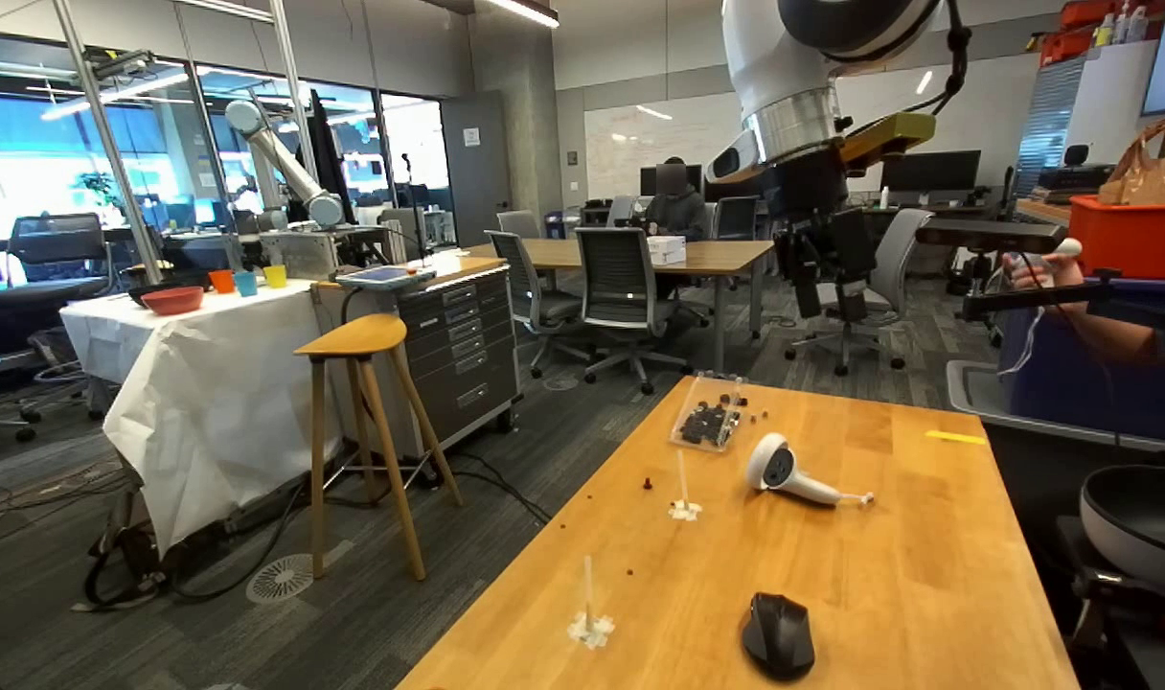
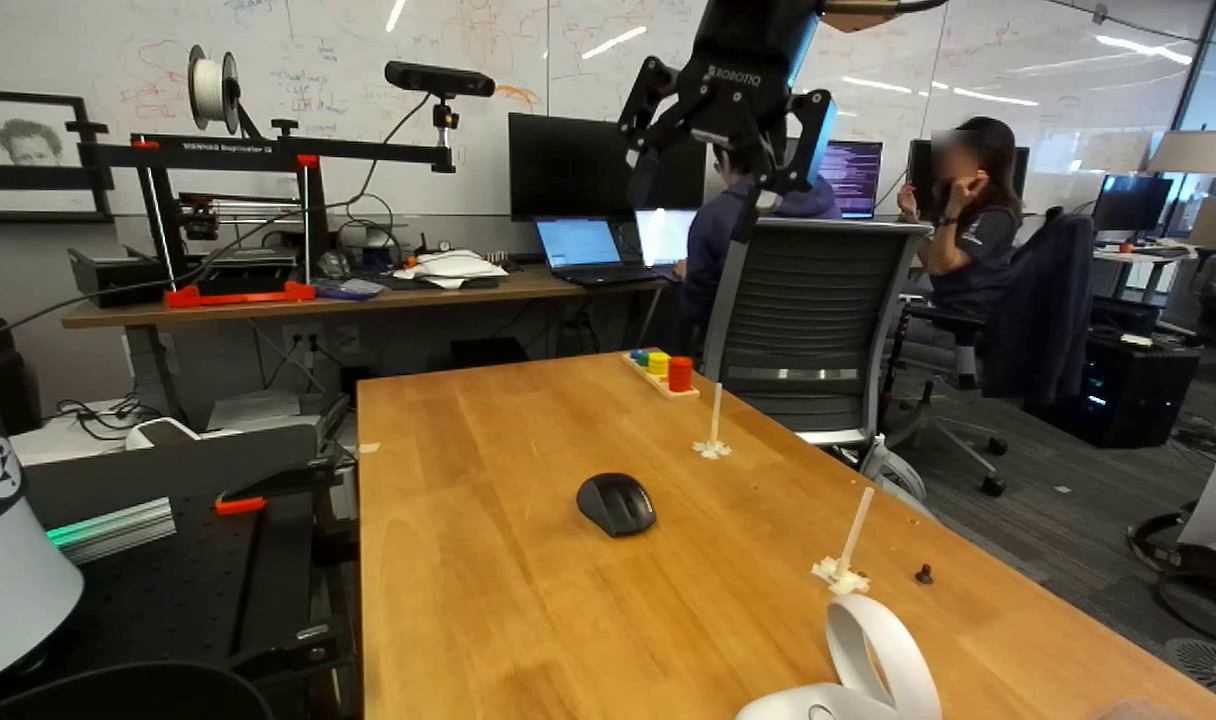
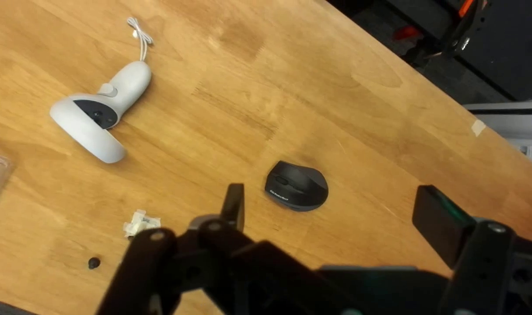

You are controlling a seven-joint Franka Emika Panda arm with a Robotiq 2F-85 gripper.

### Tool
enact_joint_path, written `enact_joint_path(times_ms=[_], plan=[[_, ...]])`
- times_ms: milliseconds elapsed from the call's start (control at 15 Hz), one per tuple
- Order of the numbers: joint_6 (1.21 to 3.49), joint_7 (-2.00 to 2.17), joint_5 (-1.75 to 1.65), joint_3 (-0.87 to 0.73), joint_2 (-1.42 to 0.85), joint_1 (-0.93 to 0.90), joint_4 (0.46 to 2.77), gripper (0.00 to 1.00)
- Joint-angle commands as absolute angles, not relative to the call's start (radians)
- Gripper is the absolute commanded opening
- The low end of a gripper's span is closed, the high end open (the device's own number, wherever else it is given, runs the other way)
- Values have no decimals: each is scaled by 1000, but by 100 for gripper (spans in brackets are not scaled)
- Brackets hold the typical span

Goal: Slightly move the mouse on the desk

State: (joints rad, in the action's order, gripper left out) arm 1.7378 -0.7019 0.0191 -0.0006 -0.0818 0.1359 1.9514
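Note:
The mouse point(image 1: 779, 636) is small, black and domed. It lies on the tan wooden desk point(image 1: 879, 575), and it also shows in an exterior view point(image 2: 616, 504) near the middle of the desk point(image 2: 468, 560). My gripper point(image 1: 830, 299) is high above the desk, well apart from the mouse, and it also hangs in the air in an exterior view point(image 2: 696, 200). In the wrist view the mouse point(image 3: 297, 186) lies below, beyond the wide-spread fingers of the gripper point(image 3: 330, 194), closer to the left finger. The gripper is open with nothing between its fingers.
A white controller point(image 3: 102, 109) lies on the desk. Two thin upright pegs point(image 1: 588, 594) are taped near one long edge. A clear box point(image 1: 709, 422) of dark bits stands at one end. A colored block toy point(image 2: 668, 375) stands at the other end.

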Motion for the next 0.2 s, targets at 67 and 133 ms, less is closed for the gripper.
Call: enact_joint_path(times_ms=[67,133], plan=[[1730,-704,20,-21,-82,118,1950,100],[1729,-704,20,-21,-82,118,1950,100]])
